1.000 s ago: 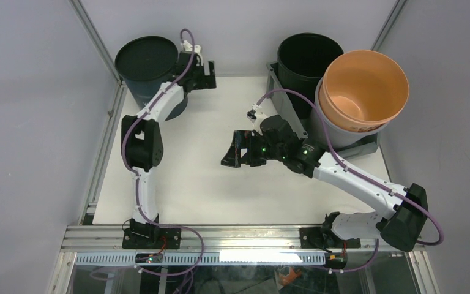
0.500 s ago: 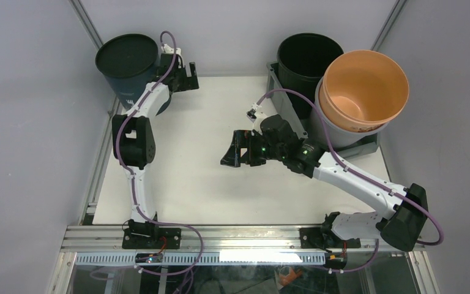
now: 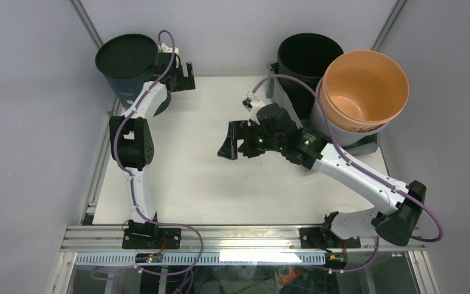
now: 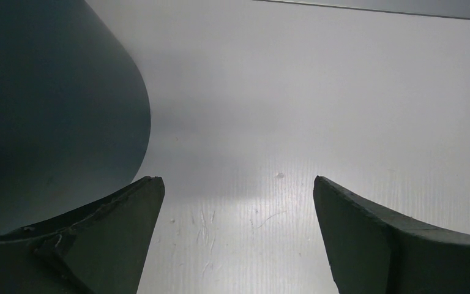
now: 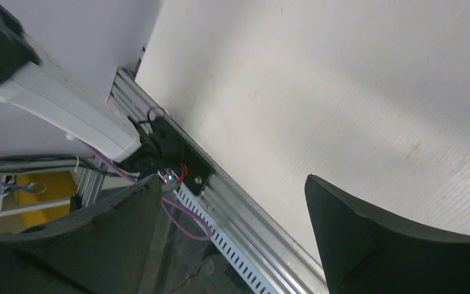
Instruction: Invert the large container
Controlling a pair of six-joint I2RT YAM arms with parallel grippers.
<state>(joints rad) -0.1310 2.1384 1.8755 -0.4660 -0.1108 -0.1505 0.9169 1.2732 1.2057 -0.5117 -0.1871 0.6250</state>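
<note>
The large container (image 3: 367, 146) is a dark grey rectangular bin standing upright at the back right, rim up. A black bucket (image 3: 309, 58) and an orange bucket (image 3: 362, 90), nested in a pale grey one, stand inside it. My right gripper (image 3: 231, 141) hovers open over the middle of the table, left of the bin and apart from it; in the right wrist view its jaws (image 5: 232, 184) hold nothing. My left gripper (image 3: 185, 76) is open at the back left, empty (image 4: 238, 180), beside a dark upturned bucket (image 3: 127, 61).
The dark upturned bucket (image 4: 49, 110) fills the left of the left wrist view, close to the left finger. An aluminium rail (image 3: 232, 236) runs along the near edge with both arm bases. Enclosure walls close in the left, right and back.
The dark upturned bucket and my left gripper have shifted left toward the back left corner. My right gripper has moved slightly back and turned. Both stay open.
</note>
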